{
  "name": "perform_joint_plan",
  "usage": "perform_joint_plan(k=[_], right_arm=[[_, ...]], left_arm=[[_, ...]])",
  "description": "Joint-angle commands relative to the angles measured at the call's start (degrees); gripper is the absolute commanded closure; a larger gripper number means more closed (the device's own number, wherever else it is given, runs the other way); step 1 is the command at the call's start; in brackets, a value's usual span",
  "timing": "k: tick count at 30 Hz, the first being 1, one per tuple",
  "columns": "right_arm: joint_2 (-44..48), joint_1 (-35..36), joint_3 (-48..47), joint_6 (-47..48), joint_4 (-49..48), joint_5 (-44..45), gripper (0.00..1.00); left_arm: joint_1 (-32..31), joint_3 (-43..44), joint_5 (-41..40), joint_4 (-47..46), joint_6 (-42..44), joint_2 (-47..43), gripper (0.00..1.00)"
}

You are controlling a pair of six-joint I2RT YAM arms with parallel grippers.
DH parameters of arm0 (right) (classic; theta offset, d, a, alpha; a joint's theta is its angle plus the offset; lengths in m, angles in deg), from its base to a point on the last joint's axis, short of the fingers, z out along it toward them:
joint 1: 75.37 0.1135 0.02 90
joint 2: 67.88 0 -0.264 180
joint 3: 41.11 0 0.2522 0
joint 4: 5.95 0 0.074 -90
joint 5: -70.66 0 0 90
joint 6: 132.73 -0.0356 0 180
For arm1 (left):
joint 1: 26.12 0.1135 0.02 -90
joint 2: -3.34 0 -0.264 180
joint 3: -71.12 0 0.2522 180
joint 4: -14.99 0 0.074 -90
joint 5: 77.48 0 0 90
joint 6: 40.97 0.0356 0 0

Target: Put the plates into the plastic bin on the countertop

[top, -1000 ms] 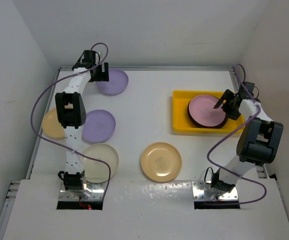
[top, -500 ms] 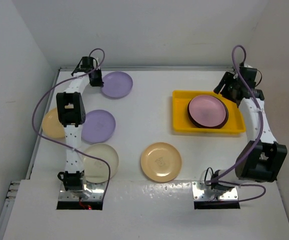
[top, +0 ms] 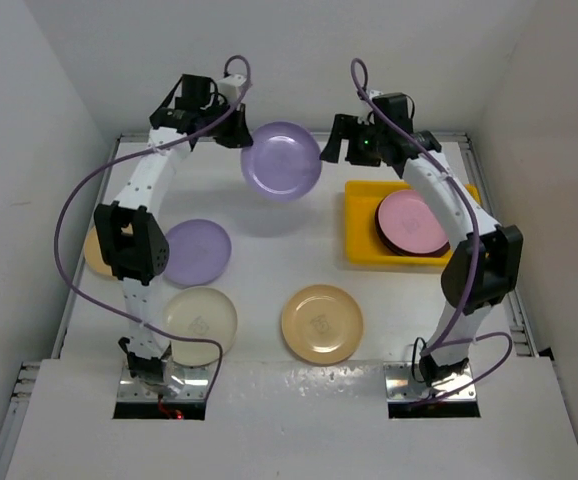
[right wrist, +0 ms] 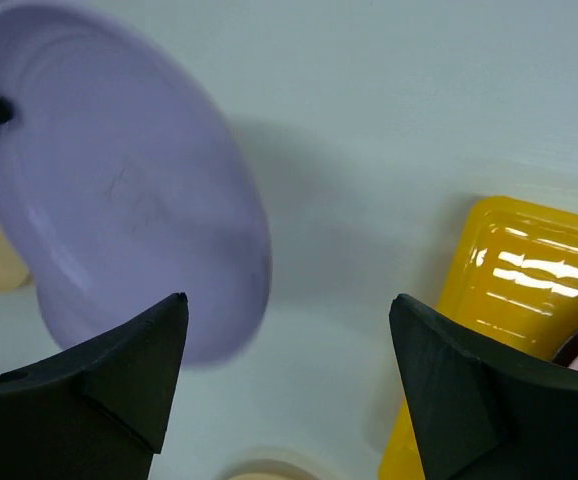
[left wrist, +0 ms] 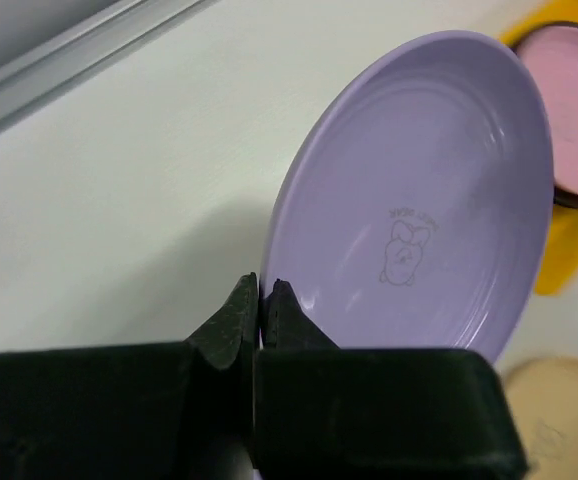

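Note:
My left gripper is shut on the rim of a lavender plate and holds it tilted in the air over the back of the countertop. Just to the plate's right, my right gripper hangs open and holds nothing; the plate lies ahead of its left finger. The yellow plastic bin sits at the right with a pink plate on top of a dark-rimmed one.
On the countertop lie a second lavender plate, a cream plate, a yellow-orange plate near the front middle, and another yellow-orange one partly behind the left arm. White walls close in the back and sides.
My left gripper shut on the lavender plate's rim, lifted it and carried it right. The right arm left the bin and swung left toward that plate.

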Motion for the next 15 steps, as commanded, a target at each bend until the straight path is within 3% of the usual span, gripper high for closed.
perform_joint_plan(k=[1, 3, 6, 7, 9, 10, 12, 13, 15], right_arm=[[-1.97, -0.11, -2.35, -3.55, -4.06, -3.47, 0.2], [-2.42, 0.16, -1.47, -3.91, -4.68, -4.08, 0.23], [-2.95, 0.95, 0.46, -4.43, -4.69, -4.97, 0.37], [-2.6, 1.04, 1.07, -4.52, -5.3, -4.97, 0.47], [-1.99, 1.74, 5.01, -4.79, -7.14, -4.45, 0.57], [-1.98, 1.83, 7.04, -5.4, -7.58, -4.27, 0.69], [-1.72, 1.92, 9.41, -6.19, -10.13, -5.31, 0.82], [-1.54, 1.66, 10.56, -7.59, -10.49, -7.67, 0.96], [-0.14, 0.78, 13.45, -8.3, -13.56, -8.48, 1.0]], left_arm=[[-2.9, -0.52, 6.31, 5.59, 2.83, -3.25, 1.0], [-3.7, -0.52, 7.19, 6.99, 2.82, -3.78, 1.0], [-5.02, 0.1, 8.51, 7.71, 2.82, -3.78, 1.0], [-5.02, 0.1, 9.73, 7.71, 2.82, -3.78, 1.0], [-5.02, 0.62, 11.14, 7.71, 2.12, -4.3, 1.0], [-5.55, 0.62, 12.28, 7.71, 2.12, -4.3, 1.0], [-5.55, 0.62, 13.43, 7.71, 2.12, -4.3, 1.0], [-5.55, 0.62, 13.95, 7.71, 2.12, -4.3, 1.0], [-5.55, 0.62, 13.96, 7.71, 2.12, -4.3, 1.0]])
